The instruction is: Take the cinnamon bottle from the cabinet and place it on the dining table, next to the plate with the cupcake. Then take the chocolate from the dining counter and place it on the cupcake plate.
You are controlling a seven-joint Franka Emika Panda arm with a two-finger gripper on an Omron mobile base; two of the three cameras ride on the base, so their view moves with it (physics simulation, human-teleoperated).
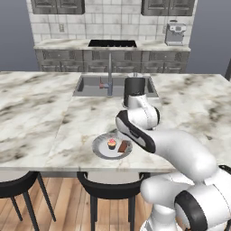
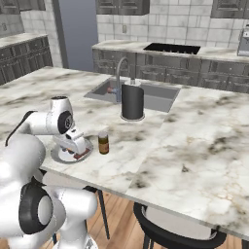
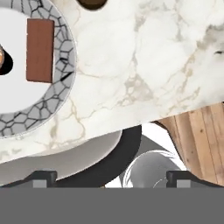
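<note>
Now the chocolate (image 3: 40, 50) lies flat on the plate (image 1: 100, 149), just beside the cupcake (image 1: 111, 144). The fingers (image 3: 111, 179) are spread wide apart and hold nothing, up above the edge of the marble surface (image 1: 31, 113). In the right base view, the cinnamon bottle (image 2: 103, 143) stands upright at 3 o'clock from the plate, close by.

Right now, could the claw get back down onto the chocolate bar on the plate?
Probably yes. The chocolate bar lies flat on the plate with nothing on top of it, the cupcake sits apart beside it, and the open claw hangs above the counter edge close by.
</note>
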